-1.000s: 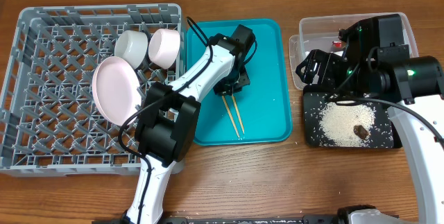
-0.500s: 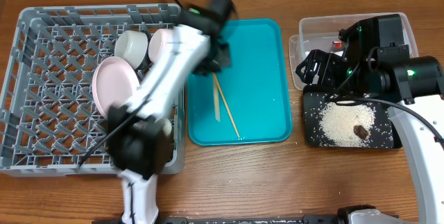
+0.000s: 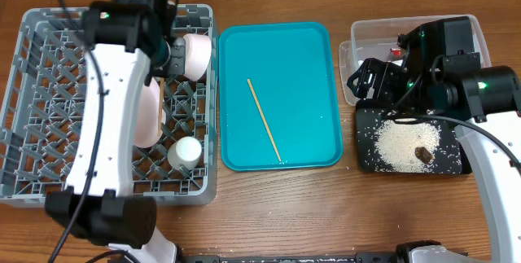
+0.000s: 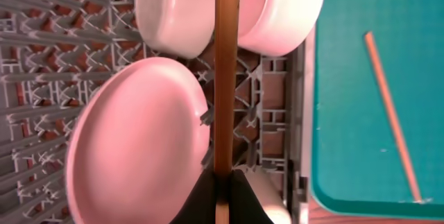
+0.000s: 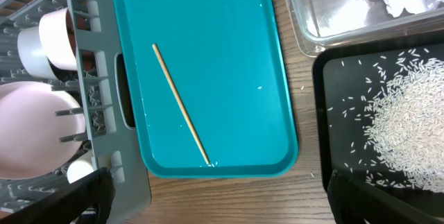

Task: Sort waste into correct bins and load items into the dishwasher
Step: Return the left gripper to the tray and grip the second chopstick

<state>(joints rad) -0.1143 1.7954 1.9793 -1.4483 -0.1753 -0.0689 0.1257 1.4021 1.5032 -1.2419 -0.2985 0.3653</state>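
Grey lattice rack point(image 3: 49, 92) below left gripper point(image 4: 222, 182) pinching thin wooden chopstick point(image 4: 225, 78); right gripper point(image 5: 229, 197) spread

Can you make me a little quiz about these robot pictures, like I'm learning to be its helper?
1. True or false: the left pincer holds a chopstick above the dish rack.
2. How many chopsticks lie on the teal tray? A none, B one, C two.
3. Fill in the gap: the rice lies in the ____ tray.

Key
1. True.
2. B, the loose chopstick.
3. Black: it is in the black tray.
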